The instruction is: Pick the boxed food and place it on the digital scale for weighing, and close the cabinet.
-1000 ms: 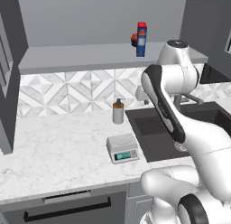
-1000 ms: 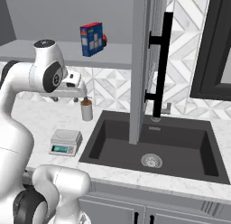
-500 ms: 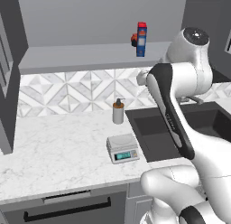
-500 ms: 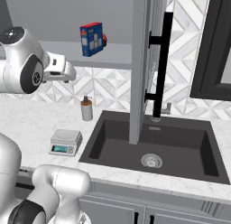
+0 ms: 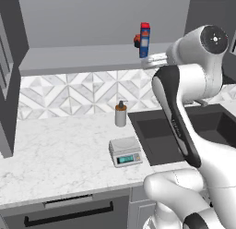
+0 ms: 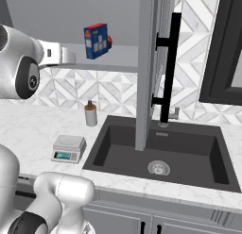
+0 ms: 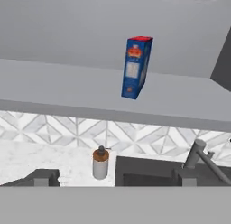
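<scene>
The gripper (image 7: 113,175) is wide open and holds nothing. The box of food (image 7: 136,67) stands up on the open cabinet (image 5: 87,57) shelf, ahead of the gripper and a bit higher, well apart from it. Below the gripper on the counter (image 5: 55,154) sits the scale (image 5: 125,151), with the soap bottle (image 7: 100,163) near it. 1 cabinet door (image 6: 153,63) hangs open over the sink (image 6: 160,150).

One boxed food (image 7: 136,67), one digital scale (image 5: 125,151), one soap bottle (image 5: 120,114), one sink (image 6: 160,153) showing.
</scene>
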